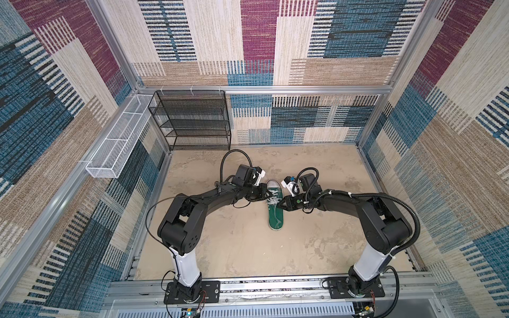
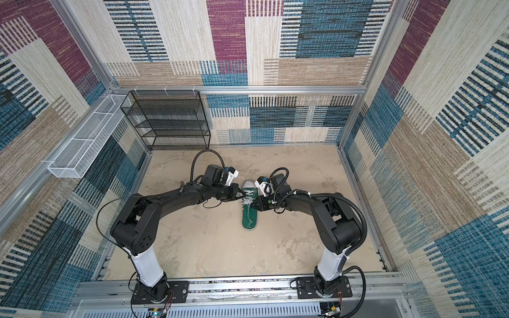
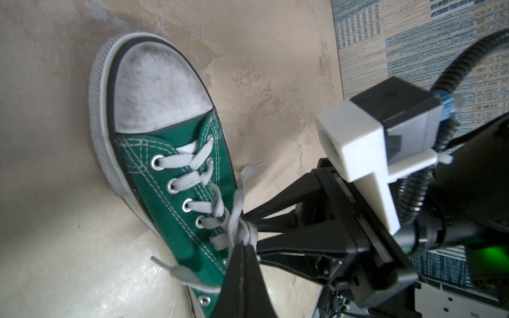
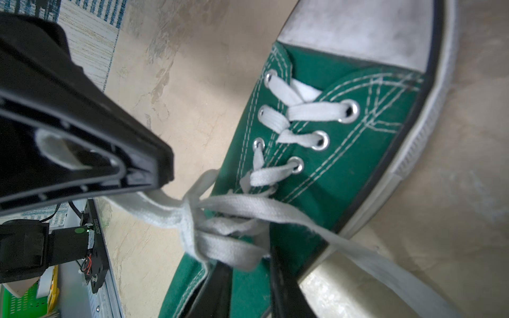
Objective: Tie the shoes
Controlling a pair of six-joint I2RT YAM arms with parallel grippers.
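A dark green sneaker (image 1: 275, 213) (image 2: 249, 212) with a white toe cap (image 3: 159, 90) lies mid-floor, toe toward the back wall. Its whitish laces (image 4: 275, 212) cross in a loose knot (image 4: 188, 217) over the tongue. My left gripper (image 1: 268, 196) (image 3: 243, 247) comes from the left and is shut on a lace loop (image 3: 242, 234) beside the knot. My right gripper (image 1: 281, 205) (image 4: 248, 264) comes from the right; its jaws stand a little apart, and another lace loop (image 4: 228, 250) lies across their tips. Loose lace ends (image 3: 179, 272) stick out from the knot.
A black mesh shelf rack (image 1: 192, 121) stands at the back left against the wall. A white wire basket (image 1: 118, 143) hangs on the left rail. Patterned carpet walls enclose the beige floor (image 1: 316, 170). The arm bases sit on the front rail (image 1: 275, 289).
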